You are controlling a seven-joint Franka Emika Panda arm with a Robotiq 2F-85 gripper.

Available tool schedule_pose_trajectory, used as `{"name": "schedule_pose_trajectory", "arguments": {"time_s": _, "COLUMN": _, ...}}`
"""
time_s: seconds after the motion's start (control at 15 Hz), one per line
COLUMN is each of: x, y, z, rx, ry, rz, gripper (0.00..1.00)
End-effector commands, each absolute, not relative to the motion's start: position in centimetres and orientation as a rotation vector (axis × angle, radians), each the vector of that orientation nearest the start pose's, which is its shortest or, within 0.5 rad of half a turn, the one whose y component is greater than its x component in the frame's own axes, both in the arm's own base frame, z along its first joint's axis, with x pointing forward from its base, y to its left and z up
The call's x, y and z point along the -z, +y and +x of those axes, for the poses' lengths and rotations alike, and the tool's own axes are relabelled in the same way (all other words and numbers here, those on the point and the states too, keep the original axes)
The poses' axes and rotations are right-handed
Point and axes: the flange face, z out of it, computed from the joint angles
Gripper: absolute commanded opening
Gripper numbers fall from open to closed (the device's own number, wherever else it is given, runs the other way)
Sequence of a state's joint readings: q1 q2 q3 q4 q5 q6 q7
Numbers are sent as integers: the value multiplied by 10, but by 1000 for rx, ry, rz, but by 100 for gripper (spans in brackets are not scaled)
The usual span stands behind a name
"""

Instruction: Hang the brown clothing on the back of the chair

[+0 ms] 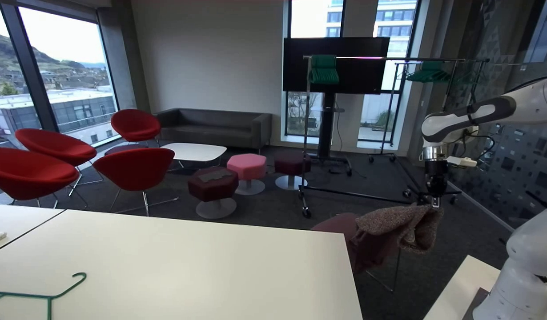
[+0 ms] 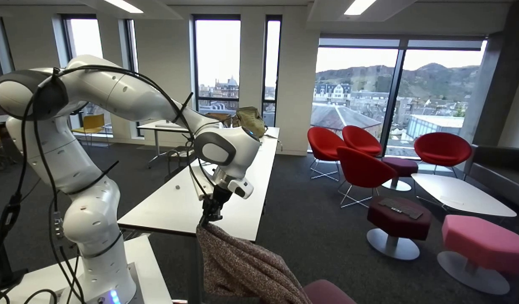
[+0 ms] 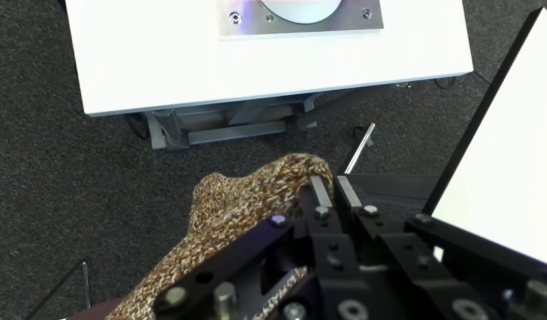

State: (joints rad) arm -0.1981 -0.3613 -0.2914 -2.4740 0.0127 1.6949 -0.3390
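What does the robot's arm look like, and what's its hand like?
The arm is smooth, rounded and mostly white, with dark grey patches. Black cables run along it, and black straps wrap around it. A blue light glows at the bottom. The gripper is black and angular, with shiny bolts and pale strips on its fingertips.

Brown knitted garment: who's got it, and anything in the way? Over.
Black two-fingered gripper shut on one end of brown knitted garment. Rest reaches rounded maroon chair, not yet released. Flat white table beside chair, possible snag.
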Motion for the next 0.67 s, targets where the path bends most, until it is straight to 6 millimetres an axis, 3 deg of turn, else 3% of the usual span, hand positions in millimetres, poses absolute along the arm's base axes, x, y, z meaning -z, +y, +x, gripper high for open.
{"name": "schedule_pose_trajectory", "arguments": {"time_s": 0.0, "x": -385, "y": -172, "z": 331, "rx": -570, "ry": 131, "rz": -2787, "gripper": 38}}
{"name": "schedule_pose_trajectory", "arguments": {"time_s": 0.33, "x": -388, "y": -173, "z": 339, "rx": -561, "ry": 146, "rz": -2830, "gripper": 73}}
{"name": "schedule_pose_trajectory", "arguments": {"time_s": 0.6, "x": -434, "y": -161, "z": 367, "rx": -352, "ry": 59, "rz": -2982, "gripper": 100}}
